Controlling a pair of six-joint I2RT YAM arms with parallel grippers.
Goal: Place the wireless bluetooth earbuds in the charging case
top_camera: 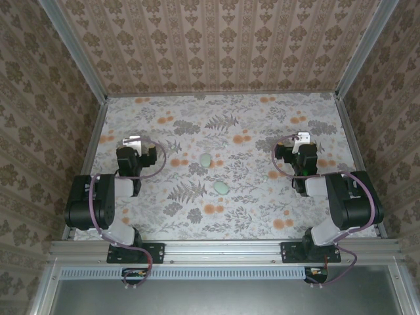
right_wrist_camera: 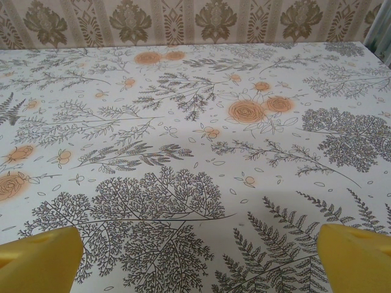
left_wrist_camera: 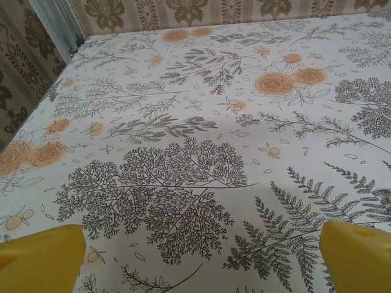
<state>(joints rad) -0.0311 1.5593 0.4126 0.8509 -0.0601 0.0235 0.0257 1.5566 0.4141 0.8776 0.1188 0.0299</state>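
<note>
Near the middle of the flowered table (top_camera: 262, 216) lie two small pale green oval pieces, apart from each other: the farther green piece (top_camera: 206, 159) and the nearer green piece (top_camera: 222, 188), a little to its right. Which is the charging case and which an earbud, I cannot tell. To their left hangs the left gripper (top_camera: 133, 141), to their right the right gripper (top_camera: 300, 138), both well clear of them. Each wrist view shows yellow fingers (left_wrist_camera: 40, 259) spread wide apart above the printed tabletop
</note>
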